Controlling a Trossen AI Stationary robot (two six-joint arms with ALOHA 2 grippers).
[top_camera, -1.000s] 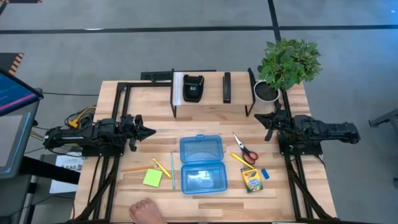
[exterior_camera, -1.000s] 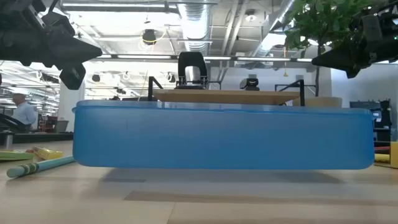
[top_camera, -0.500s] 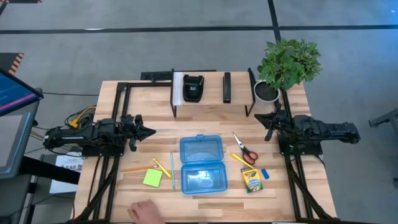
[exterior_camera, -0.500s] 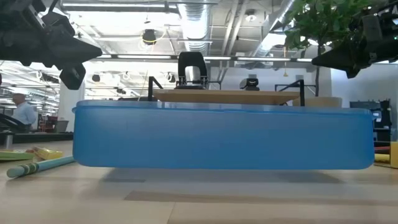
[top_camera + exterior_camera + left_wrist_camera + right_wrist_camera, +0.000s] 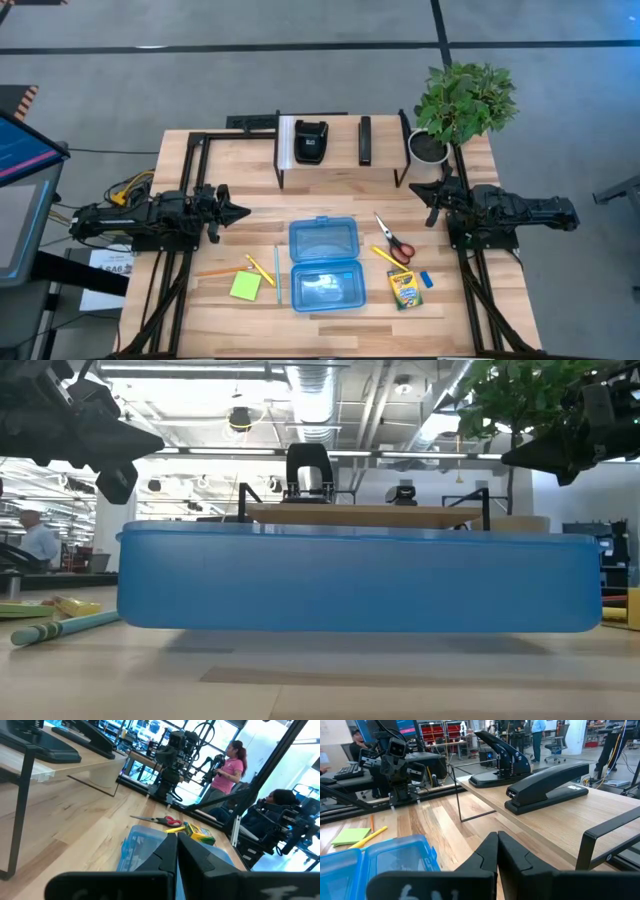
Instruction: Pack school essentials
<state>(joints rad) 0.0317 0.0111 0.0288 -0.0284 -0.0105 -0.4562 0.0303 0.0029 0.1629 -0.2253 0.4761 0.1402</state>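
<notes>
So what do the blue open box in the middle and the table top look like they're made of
The blue box looks like plastic: its walls are see-through and smooth with a slight sheen, and in the low view light passes through the side. The table top looks like light wood, probably butcher block: narrow glued strips with grain lines show, with a satin rather than glossy finish.

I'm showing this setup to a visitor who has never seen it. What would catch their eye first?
Probably the open blue plastic case at the table's middle front, with scissors and a crayon box to its right and a lime-green sticky-note pad and pencils to its left. Next, the leafy potted plant at the back right corner. The left gripper and right gripper hang shut at either side, holding nothing.
</notes>
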